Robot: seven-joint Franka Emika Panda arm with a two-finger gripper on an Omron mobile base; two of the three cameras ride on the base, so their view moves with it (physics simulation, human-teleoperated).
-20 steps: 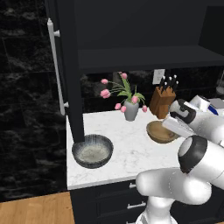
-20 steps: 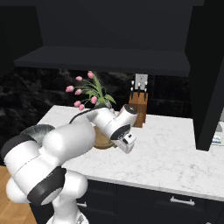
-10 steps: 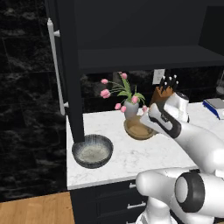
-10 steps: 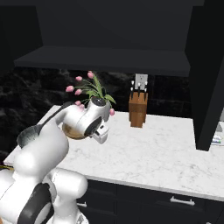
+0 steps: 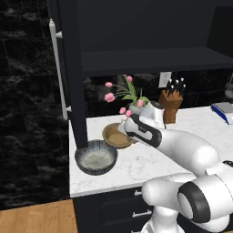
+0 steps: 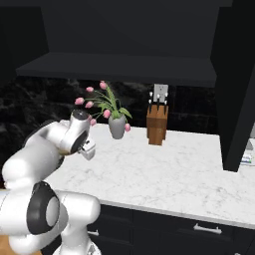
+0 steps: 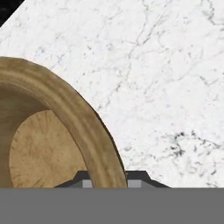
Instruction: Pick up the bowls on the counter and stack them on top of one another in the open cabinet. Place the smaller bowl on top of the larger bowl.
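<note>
Nearest the counter (image 5: 150, 159) edge, the larger bowl (image 5: 96, 157) sits upright, mouth up, at the left corner. Just beyond it, the smaller bowl (image 5: 117, 135) hangs above the marble, tilted slightly, rim pinched by the gripper (image 5: 129, 130). The hand view alone confirms this grip: fingertips (image 7: 135, 179) straddle the wooden rim, closed on it. In the right base view the arm hides the bowl. Farther back stand flower vase (image 6: 117, 126) and knife block (image 6: 156, 124), below the open cabinet (image 5: 145, 59) shelf.
</note>
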